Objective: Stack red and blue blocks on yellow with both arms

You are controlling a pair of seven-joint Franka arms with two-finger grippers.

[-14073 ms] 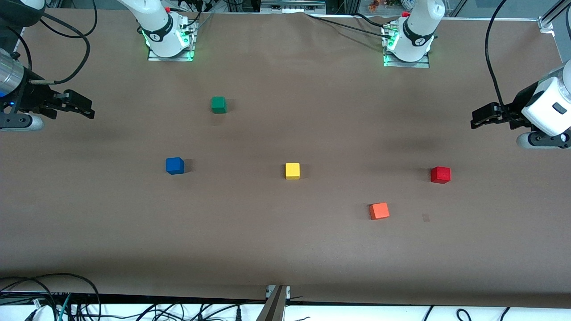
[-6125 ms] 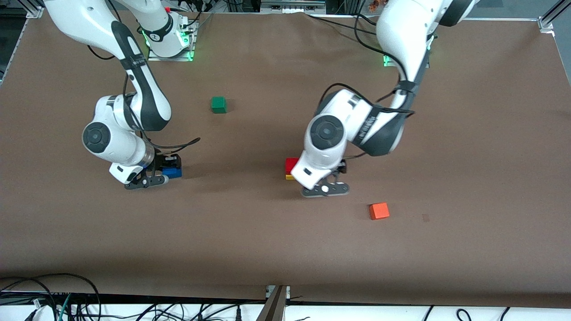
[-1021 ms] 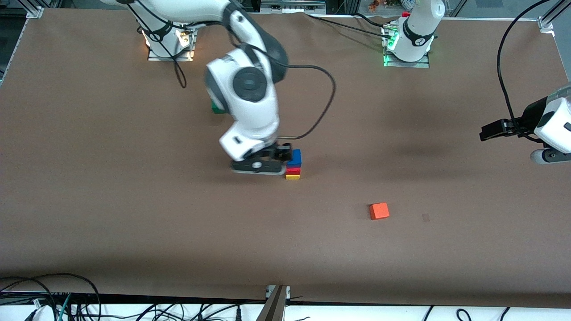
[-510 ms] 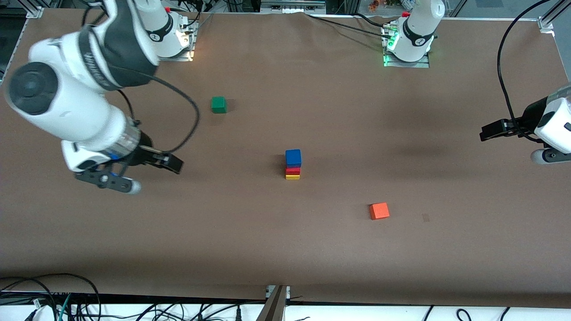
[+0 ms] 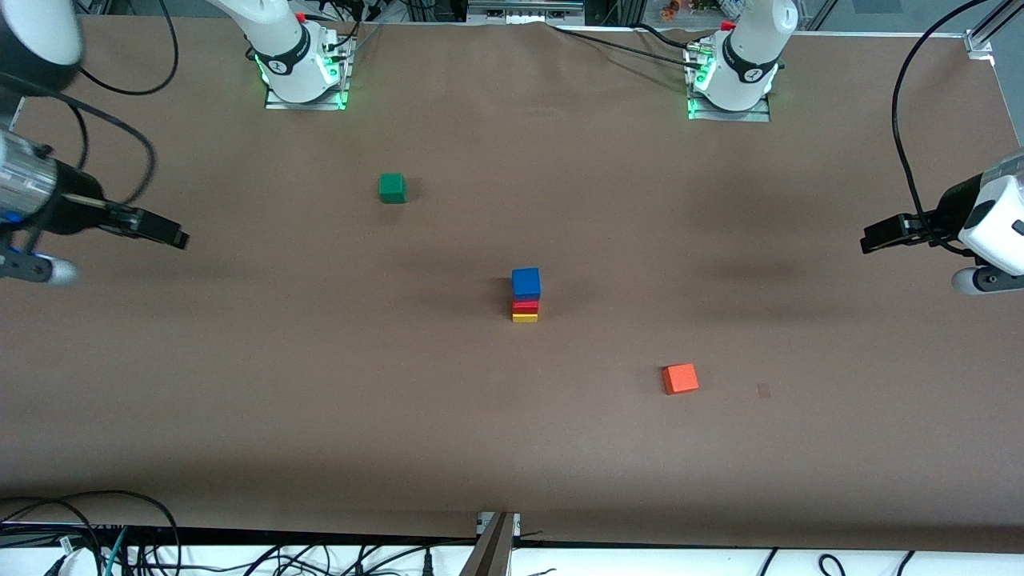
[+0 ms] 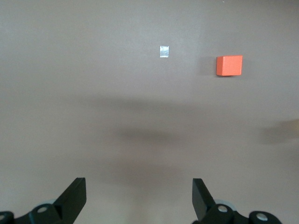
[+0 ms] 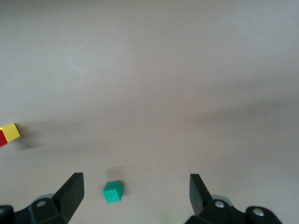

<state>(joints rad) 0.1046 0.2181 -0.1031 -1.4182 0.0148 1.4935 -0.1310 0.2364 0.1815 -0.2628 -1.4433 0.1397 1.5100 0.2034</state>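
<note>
At the middle of the table stands a stack: the blue block [image 5: 526, 282] on the red block [image 5: 526, 306] on the yellow cube [image 5: 525, 318]. The yellow cube [image 7: 11, 131] and red block [image 7: 2, 137] also show at the edge of the right wrist view. My right gripper [image 5: 172, 238] is open and empty, up over the right arm's end of the table; it also shows in the right wrist view [image 7: 135, 193]. My left gripper [image 5: 876, 232] is open and empty, up over the left arm's end; it also shows in the left wrist view [image 6: 139, 198].
A green cube [image 5: 392, 188] sits farther from the front camera, toward the right arm's base; it also shows in the right wrist view [image 7: 112, 192]. An orange cube [image 5: 680, 378] lies nearer the front camera, toward the left arm's end, with a small tape mark [image 5: 764, 390] beside it.
My right arm has let go of the blue block on the stack and swung away to its own end of the table. The left arm has not moved meanwhile.
</note>
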